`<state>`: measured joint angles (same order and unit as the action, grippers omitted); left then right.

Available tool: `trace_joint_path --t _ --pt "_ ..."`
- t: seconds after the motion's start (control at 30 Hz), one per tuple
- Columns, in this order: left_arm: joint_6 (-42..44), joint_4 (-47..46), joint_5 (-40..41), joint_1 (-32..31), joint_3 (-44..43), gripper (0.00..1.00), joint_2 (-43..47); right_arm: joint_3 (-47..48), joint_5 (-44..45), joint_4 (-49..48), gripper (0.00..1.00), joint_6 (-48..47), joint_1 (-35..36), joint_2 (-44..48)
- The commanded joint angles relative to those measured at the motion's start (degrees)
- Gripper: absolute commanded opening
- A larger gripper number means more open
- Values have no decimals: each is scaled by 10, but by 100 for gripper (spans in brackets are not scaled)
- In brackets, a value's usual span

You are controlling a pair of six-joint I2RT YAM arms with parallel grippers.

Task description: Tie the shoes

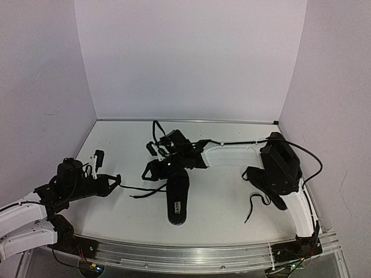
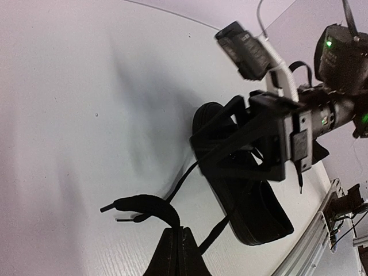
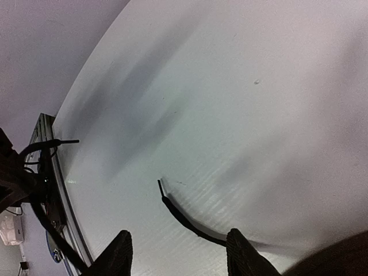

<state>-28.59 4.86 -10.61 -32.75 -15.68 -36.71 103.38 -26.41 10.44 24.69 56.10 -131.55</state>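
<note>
Along the near edge of the counter (image 1: 232,191) runs a metal rail (image 1: 191,255), with the two arm bases at its ends. On the near left, the left tool (image 1: 116,180) lies low over the white surface with its fingers (image 2: 172,253) pressed together, pinching a single black lace (image 2: 150,204) near its tipped end. The lace's tipped end sticks out just beside the grip, and its strand runs right across the counter to the shoe. That shoe (image 1: 178,200) lies in the middle of the counter, a little toward the near side. Its long axis runs near to far and a pale label shows inside its near half. The right arm reaches in from the right, and the right tool (image 3: 178,233) hangs over the far end of the shoe with its fingers (image 3: 118,256) spread apart. Between them a black lace end (image 3: 181,219) lies flat on the counter, passing close by one finger but held by neither. On the right side, largely hidden under the right arm, a dark shape appears to be the second shoe (image 1: 276,200), well apart from the first. A loose curl of its lace trails toward the near edge. Pale walls (image 1: 191,58) close the counter at the far side and on both flanks.
</note>
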Motion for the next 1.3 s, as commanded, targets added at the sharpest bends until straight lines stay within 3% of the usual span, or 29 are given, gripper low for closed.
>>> trace_joint_path --t 0.0,0.3,0.7,1.13,1.27 --pt "11 -61 -18 -2 -18 0 -45 -73 27 5 52 -20 -30 126" --pt "50 -152 -79 -3 -116 0 -213 -202 15 10 45 -36 -56 164" --pt "43 -248 -163 -4 -241 0 -430 -220 -12 13 37 -50 -56 144" --pt "50 -243 -194 -4 -295 0 -493 -221 36 39 36 -56 -56 144" --pt "50 -240 -195 -5 -304 0 -505 -223 29 48 30 -61 -56 144"
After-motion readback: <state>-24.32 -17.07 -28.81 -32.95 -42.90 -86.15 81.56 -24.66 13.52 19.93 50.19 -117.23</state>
